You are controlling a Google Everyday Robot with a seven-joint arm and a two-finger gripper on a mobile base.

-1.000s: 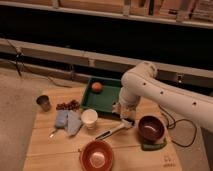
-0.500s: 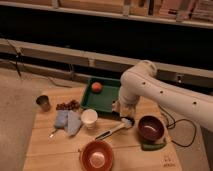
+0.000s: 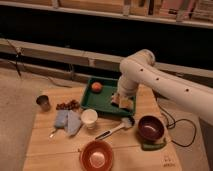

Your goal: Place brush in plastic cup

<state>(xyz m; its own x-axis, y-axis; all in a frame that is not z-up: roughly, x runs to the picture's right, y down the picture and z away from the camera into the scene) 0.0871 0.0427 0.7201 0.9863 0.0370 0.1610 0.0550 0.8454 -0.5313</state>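
A: Moved since half a second ago: gripper, a little up and sideways. Gripper [image 3: 121, 99] still moving, high over right end of green tray [image 3: 102, 104], pointing down.
B: Open or shut?
A: Cannot tell. Tan fingers [image 3: 126, 103] right at gripper tip, above tray's right edge. Anything held between them: cannot tell either.
B: Plastic cup [image 3: 43, 102]?
A: Dark grey, upright, far left on wooden table [image 3: 45, 150], well apart from gripper. Dark red grape-like cluster [image 3: 67, 105] just beside it.
B: Rest?
A: Orange-red round fruit [image 3: 96, 86] in tray's back left. White cup [image 3: 89, 118] in front of tray, blue-grey cloth [image 3: 67, 121] left of that. Black-handled, white-headed utensil [image 3: 115, 129] lying between white cup and maroon bowl [image 3: 150, 127]. Maroon bowl on wooden table, front right. Red-brown bowl [image 3: 96, 155] at front edge.
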